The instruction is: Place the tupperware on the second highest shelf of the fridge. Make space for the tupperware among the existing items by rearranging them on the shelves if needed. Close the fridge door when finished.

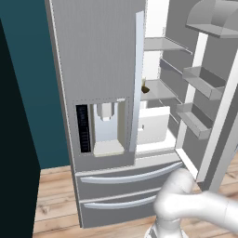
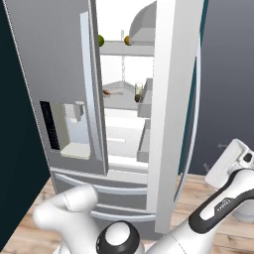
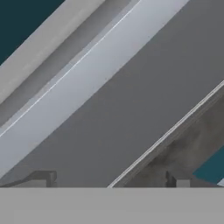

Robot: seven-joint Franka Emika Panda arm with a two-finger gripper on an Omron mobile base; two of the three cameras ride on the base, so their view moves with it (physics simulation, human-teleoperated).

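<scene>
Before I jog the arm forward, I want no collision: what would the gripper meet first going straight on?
Most likely the open fridge door: its grey panel and long pale handle stretch across the gripper's line of travel in the hand view. How near is unclear.

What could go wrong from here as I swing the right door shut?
1. The gripper is held off from the door's outer face with its jaws spread; a push at that angle may slide along the panel rather than turn the right door.
2. The arm's elbow stands close beside the door and could be caught as it moves.
3. The tupperware appears to lie on the lowest shelf; check which level before closing.
</scene>
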